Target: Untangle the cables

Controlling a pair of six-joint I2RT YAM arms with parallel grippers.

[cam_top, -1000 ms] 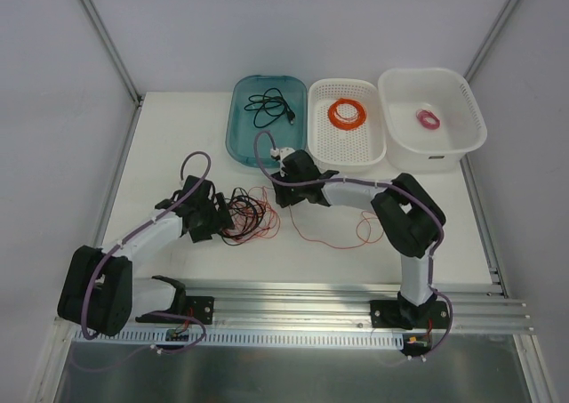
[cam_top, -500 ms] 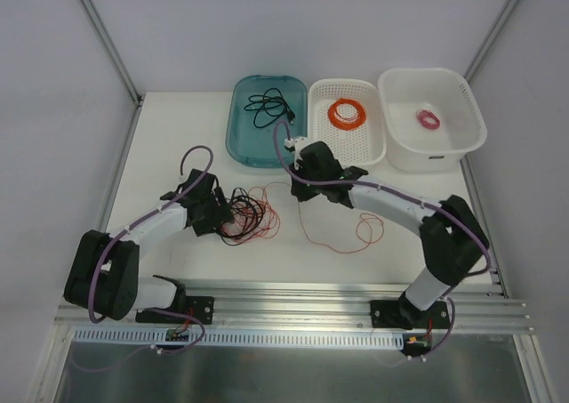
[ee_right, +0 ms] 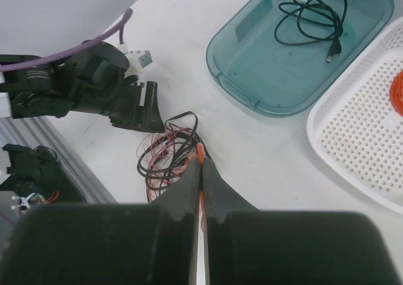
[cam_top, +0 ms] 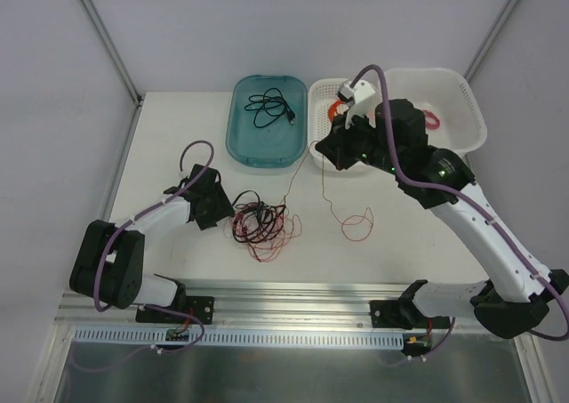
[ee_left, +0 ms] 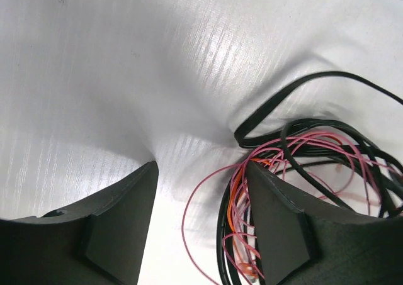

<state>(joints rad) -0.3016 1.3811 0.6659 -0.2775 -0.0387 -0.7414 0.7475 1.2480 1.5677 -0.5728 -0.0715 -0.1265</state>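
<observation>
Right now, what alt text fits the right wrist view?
The jaws are shut on a thin orange wire, held high above the table. Below lie a tangle of cables beside the left arm, a teal tray holding a black cable, and a white basket.

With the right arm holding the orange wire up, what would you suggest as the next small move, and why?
Probably close the left gripper on the clump to pin it: its jaws stand open at the edge, while the right gripper is shut on the orange wire running into it.
</observation>
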